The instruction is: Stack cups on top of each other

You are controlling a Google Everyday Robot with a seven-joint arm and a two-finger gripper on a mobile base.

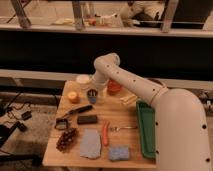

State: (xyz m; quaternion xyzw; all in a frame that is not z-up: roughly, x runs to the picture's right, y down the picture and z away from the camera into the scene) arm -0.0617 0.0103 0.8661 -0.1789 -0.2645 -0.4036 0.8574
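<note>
The gripper (93, 88) sits over the dark cup (92, 96) at mid-frame, white cup (83, 80) and red cup (114, 87) beside; its hold I cannot tell. An off-centre lift could tip the cup onto its neighbours

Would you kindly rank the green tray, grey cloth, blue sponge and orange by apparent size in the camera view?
green tray
grey cloth
blue sponge
orange, farther back, so unsure
The gripper is at the dark cup beside the orange.
</note>
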